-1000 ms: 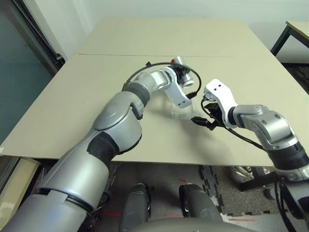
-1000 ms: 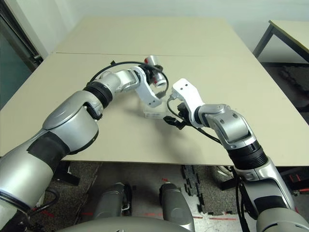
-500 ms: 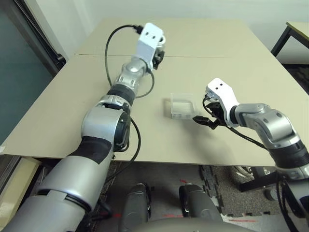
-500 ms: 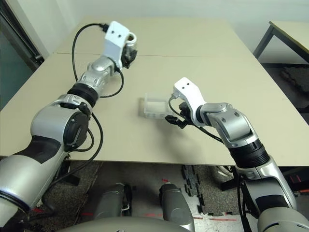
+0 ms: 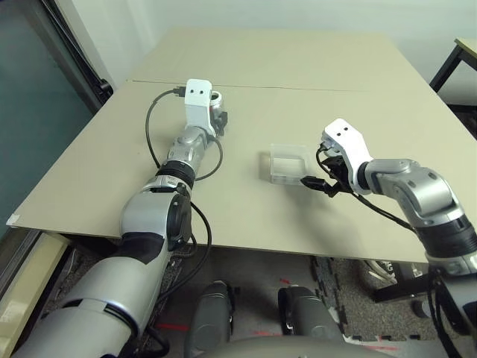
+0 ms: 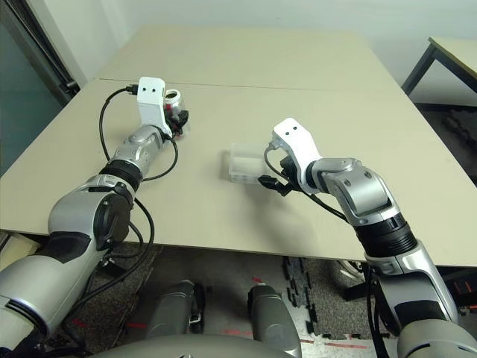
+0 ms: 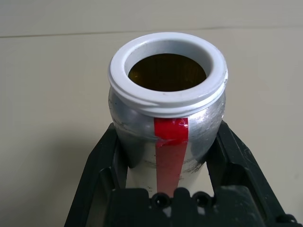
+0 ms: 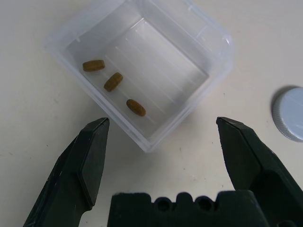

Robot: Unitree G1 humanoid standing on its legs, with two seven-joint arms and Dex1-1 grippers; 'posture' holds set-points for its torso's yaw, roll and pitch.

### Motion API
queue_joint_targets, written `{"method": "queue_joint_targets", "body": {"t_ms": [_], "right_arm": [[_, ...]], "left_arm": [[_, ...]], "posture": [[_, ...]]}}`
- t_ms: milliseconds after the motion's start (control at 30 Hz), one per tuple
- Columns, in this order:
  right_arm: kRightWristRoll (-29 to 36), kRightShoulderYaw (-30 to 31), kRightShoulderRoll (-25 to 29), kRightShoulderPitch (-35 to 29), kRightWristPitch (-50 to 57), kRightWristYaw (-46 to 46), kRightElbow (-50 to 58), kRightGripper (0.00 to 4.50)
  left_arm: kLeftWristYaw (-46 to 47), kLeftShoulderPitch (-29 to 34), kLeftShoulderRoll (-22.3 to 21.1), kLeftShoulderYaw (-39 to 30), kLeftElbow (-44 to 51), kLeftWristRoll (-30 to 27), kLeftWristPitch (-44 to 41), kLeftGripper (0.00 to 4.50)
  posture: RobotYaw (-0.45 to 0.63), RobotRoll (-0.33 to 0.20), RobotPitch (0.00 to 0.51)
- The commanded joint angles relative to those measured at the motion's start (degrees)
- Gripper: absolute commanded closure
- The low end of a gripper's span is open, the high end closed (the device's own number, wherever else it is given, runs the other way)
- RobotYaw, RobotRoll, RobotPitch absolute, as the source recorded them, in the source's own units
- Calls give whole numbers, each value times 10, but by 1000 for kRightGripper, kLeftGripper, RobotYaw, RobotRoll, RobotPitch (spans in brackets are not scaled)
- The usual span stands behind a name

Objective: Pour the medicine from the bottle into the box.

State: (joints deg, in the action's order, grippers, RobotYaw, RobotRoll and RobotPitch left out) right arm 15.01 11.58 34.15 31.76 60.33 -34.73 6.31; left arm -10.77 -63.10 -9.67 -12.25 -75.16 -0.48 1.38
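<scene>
Silver left arm outstretched, end effector (image 7: 166, 165) gripping bottle (image 7: 166, 106)

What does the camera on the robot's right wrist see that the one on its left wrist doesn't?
The right wrist view shows the clear box with three brown pills inside, a loose grey cap beside it, and the open right gripper. The left wrist view shows the uncapped bottle clamped in the left gripper. Both show the beige table.
</scene>
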Motion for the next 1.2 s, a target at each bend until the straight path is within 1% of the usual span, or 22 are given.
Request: {"method": "queue_joint_targets", "body": {"t_ms": [33, 100, 167, 200, 300, 367, 567, 633, 667, 700, 733, 767, 833, 1067, 1200], "right_arm": [[-1, -10, -3, 3, -1, 2, -5, 0], [4, -13, -8, 2, 2, 2, -3, 0], [16, -30, -21, 3, 16, 4, -6, 0], [16, -32, -22, 6, 18, 3, -10, 0], [7, -21, -14, 10, 5, -5, -19, 0], [7, -23, -16, 5, 3, -3, -21, 0], [7, -26, -16, -7, -1, 0, -18, 0], [5, -24, -13, -9, -6, -2, -21, 0], [5, -25, -13, -9, -7, -2, -21, 0], [5, -25, -13, -9, -7, -2, -21, 0], [5, -26, -13, -9, -8, -2, -22, 0], [4, -26, -12, -8, -9, -2, -23, 0], [4, -25, -12, -10, -10, -2, -22, 0], [4, -23, -10, -6, -14, -5, -27, 0], [4, -22, -10, -7, -16, -7, -28, 0]], "left_arm": [[1, 16, 3, 14, -2, 12, -9, 2041], [0, 20, 2, 22, -2, 17, -11, 2041], [0, 24, 5, 23, -3, 14, -17, 2041], [-1, 26, 5, 24, -3, 14, -17, 2041], [-4, 30, 5, 33, -2, 19, -12, 2041], [-4, 36, 6, 38, -1, 23, -5, 2041], [-8, 46, 8, 47, 4, 24, 0, 2041], [-11, 47, 9, 51, 6, 24, 3, 1285], [-13, 48, 8, 54, 7, 25, 5, 1037], [-14, 48, 8, 56, 8, 26, 8, 597], [-14, 49, 8, 58, 9, 28, 12, 251], [-14, 49, 7, 61, 10, 31, 16, 16], [-13, 50, 7, 66, 13, 34, 24, 16], [-2, 48, 6, 66, 19, 31, 39, 16], [0, 49, 7, 66, 22, 29, 44, 16]], "posture": [[-27, 0, 73], [-26, 0, 82], [-23, 0, 104], [-23, 0, 104], [-26, 0, 128], [-21, 0, 110], [-13, 0, 102], [-9, 0, 97], [-9, 0, 97], [-6, 0, 92], [-6, 0, 92], [-6, 0, 92], [-2, 0, 85], [12, 0, 96], [18, 0, 91]]}}
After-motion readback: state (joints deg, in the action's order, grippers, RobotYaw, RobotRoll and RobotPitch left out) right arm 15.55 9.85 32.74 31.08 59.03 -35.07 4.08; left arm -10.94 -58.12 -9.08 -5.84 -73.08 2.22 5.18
